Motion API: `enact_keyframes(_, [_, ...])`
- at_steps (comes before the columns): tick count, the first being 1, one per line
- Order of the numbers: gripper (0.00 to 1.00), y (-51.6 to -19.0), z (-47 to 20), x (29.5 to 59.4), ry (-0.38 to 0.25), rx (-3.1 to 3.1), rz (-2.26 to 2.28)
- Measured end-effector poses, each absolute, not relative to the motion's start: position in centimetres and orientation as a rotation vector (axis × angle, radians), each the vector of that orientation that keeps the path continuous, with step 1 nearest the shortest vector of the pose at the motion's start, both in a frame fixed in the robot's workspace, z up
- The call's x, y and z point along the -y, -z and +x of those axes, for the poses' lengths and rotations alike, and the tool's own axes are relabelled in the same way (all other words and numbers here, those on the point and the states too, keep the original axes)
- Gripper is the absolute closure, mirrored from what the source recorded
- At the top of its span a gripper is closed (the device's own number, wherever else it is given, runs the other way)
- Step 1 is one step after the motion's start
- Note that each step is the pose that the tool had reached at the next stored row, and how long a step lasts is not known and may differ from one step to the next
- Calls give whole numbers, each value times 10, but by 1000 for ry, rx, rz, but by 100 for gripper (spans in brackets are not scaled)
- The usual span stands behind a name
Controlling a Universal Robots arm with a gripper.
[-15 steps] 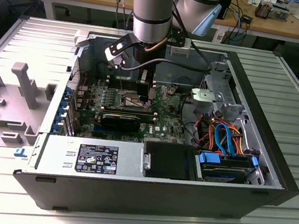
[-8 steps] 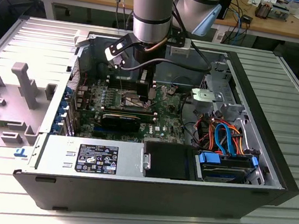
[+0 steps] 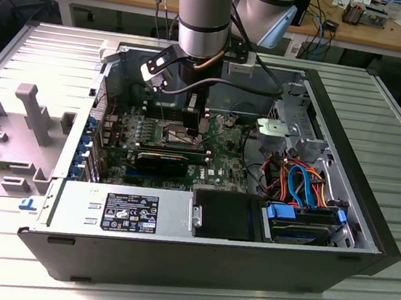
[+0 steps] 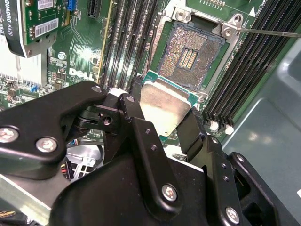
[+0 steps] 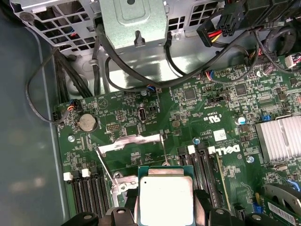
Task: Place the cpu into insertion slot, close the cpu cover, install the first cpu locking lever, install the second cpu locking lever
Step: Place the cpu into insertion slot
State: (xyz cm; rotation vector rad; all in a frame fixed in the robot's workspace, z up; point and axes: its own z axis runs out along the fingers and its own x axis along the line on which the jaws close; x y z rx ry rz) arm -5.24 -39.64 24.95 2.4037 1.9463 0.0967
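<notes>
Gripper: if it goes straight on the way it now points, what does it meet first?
Probably the insertion slot: in the second wrist view it lies open just beyond the cpu clamped in the gripper, so the cpu would touch first. Depth is unclear.

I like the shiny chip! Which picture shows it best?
The first wrist view: the cpu faces the camera. The second wrist view shows it slanted, held in the end effector. In the exterior view the arm stands before it.

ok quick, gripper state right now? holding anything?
Gripper: closed, holding the cpu by its edges; the cpu is not yet in the insertion slot.
</notes>
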Motion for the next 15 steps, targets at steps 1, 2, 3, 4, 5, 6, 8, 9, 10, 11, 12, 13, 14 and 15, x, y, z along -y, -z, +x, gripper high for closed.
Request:
enact_keyframes(1, [45, -249, -52, 396, -97, -1945, 2405])
enact_keyframes(2, [45, -249, -52, 396, -96, -1943, 2406])
enact_keyframes(3, [45, -249, -52, 396, -96, -1942, 2407])
enact_keyframes(4, [45, -249, -52, 396, -96, -1940, 2409])
enact_keyframes(5, [45, -249, -52, 396, -96, -1938, 2411])
enact_keyframes(6, [45, -249, -52, 396, -96, -1935, 2412])
enact_keyframes(8, [45, -249, -52, 396, -96, -1933, 2414])
enact_keyframes(9, [45, -249, -52, 396, -96, -1931, 2415])
enact_keyframes(10, [45, -249, -52, 396, -96, -1930, 2416])
enact_keyframes(11, [45, -249, -52, 396, -96, -1929, 2417])
enact_keyframes(12, [45, -249, -52, 396, -96, -1929, 2417])
enact_keyframes(13, [45, -249, -52, 396, -96, -1928, 2417])
enact_keyframes(14, [45, -249, -52, 396, -96, -1928, 2418])
enact_keyframes(15, [45, -249, -52, 396, -96, -1927, 2418])
